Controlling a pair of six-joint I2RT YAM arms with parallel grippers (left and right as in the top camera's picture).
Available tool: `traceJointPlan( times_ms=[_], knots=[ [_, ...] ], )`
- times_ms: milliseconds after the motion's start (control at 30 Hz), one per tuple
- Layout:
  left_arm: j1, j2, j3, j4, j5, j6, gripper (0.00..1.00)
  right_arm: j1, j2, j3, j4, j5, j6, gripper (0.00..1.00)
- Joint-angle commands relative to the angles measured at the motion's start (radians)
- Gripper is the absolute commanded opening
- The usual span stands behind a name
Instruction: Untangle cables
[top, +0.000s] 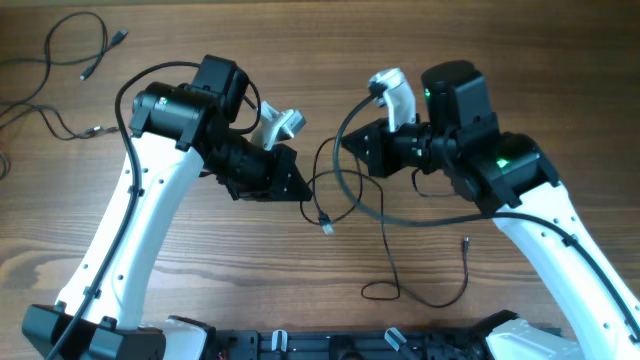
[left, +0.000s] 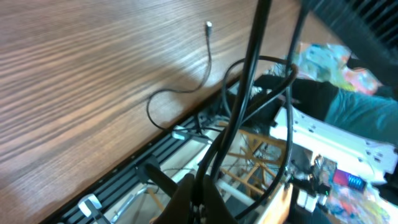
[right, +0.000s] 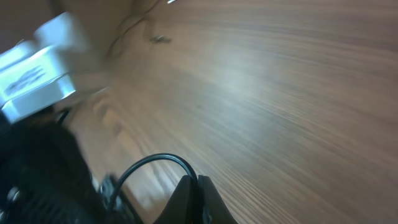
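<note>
Either side of the cables (top: 336, 196), the left gripper (top: 302, 192) and right gripper (top: 346, 148) seem clamped on them; best draw apart slowly.

Thin black cables (top: 389, 255), loosely looped mid-table and top-left

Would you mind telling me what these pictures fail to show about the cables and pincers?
Right wrist: motion blur; whether the right pincer grips anything is unclear.
Overhead: far-left cables run off the edge.
Overhead: the middle cable vanishes under the left pincer, black against black.
</note>
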Motion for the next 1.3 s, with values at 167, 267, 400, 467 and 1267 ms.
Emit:
traceJointPlan(
  times_ms=[167, 267, 400, 467, 1267],
  knots=[
    [0.002, 0.006, 0.003, 0.014, -0.105, -0.103, 0.04, -0.106, 0.01, 0.018, 0.003, 0.173, 0.411, 0.04],
    [0.002, 0.006, 0.003, 0.019, -0.105, -0.103, 0.04, -0.106, 0.01, 0.018, -0.019, 0.224, 0.435, 0.04],
    [0.005, -0.003, 0.006, 0.072, -0.037, -0.102, 0.04, -0.106, 0.01, 0.018, -0.085, 0.322, 0.433, 0.11],
    [0.018, -0.018, 0.022, 0.1, -0.016, -0.103, 0.04, -0.106, 0.01, 0.018, -0.128, 0.385, 0.433, 0.42],
    [0.042, -0.062, 0.068, 0.205, 0.114, -0.323, 0.04, -0.106, 0.01, 0.018, -0.085, 0.11, 0.304, 0.91]
  ],
)
